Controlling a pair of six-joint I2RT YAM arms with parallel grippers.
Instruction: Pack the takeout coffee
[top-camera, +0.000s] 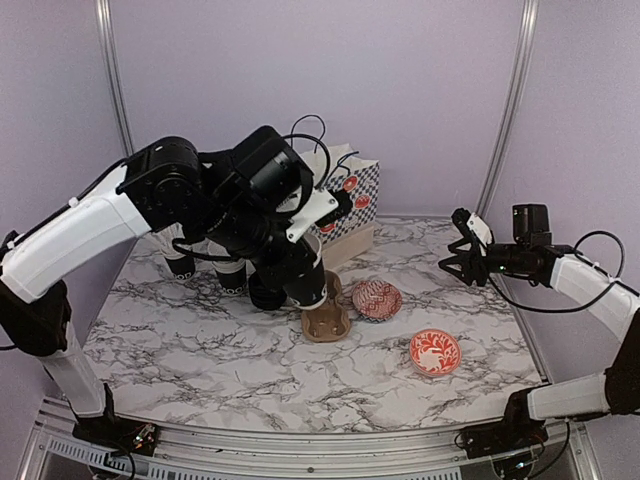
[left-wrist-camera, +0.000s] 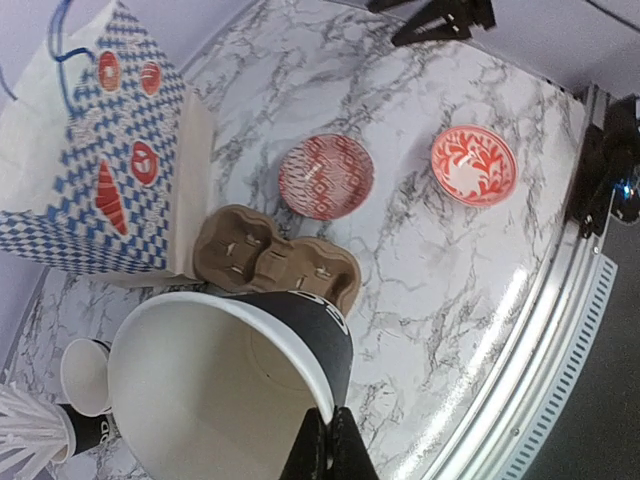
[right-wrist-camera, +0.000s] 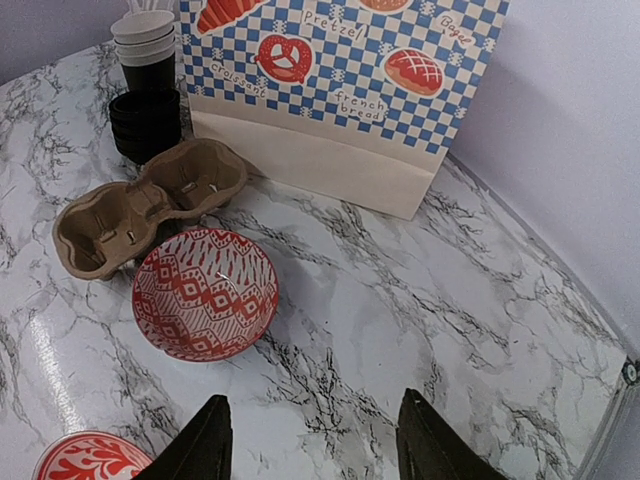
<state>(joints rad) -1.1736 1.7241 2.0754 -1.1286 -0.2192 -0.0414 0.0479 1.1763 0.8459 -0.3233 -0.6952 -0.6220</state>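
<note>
My left gripper is shut on the rim of a black paper cup with a white inside and no lid. In the top view the cup hangs tilted just above the back end of a brown two-pocket cup carrier. Both pockets of the carrier are empty. More black cups stand behind the left arm, and a stack of black lids sits beside the carrier. My right gripper is open and empty above the table at the right.
A blue-and-white checked paper bag stands at the back behind the carrier. One red patterned bowl lies right of the carrier, another nearer the front right. A cup of white straws stands at the back left.
</note>
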